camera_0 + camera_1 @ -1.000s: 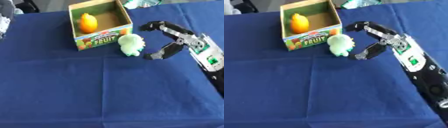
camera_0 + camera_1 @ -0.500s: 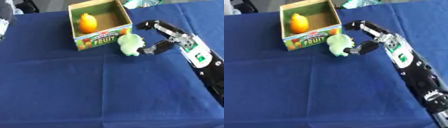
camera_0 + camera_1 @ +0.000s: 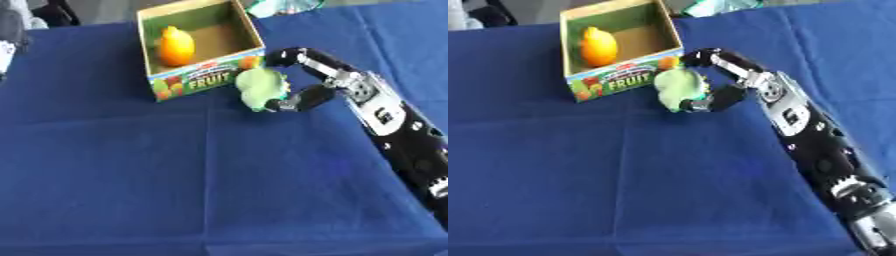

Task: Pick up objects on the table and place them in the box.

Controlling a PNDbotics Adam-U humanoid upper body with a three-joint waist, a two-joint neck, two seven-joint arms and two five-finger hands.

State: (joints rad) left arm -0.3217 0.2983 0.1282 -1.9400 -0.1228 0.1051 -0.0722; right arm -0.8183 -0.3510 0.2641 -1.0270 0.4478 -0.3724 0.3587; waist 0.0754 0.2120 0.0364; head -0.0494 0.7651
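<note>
A: Entry, working surface first. Bench (image 3: pixel 131 190) covered with a blue cloth, creases running across it.

B: Arm?

A: Right arm (image 3: pixel 815 150) enters from the lower right and runs diagonally up toward the centre, black with silver joints. Left arm partly seen at the left edge of the left eye view.

B: Box position?

A: Box (image 3: pixel 206 80) sits at the upper centre, open top, green inside, "FRUIT" printed on the near wall. One orange-yellow fruit (image 3: pixel 175 45) lies inside, toward the left wall.

B: Hand pose?

A: Right hand (image 3: pixel 306 75) is at the box's near right corner, palm turned toward the box. Its fingers (image 3: pixel 284 55) arch over the top of the pale green object (image 3: pixel 260 87) and the thumb (image 3: pixel 293 102) curls in beneath it, so the hand is closed round the object from the right side.

B: And the object itself?

A: Pale green, lumpy and rounded; cannot identify further. It is just beside the box's front right corner, outside the box. It rests on the cloth.
</note>
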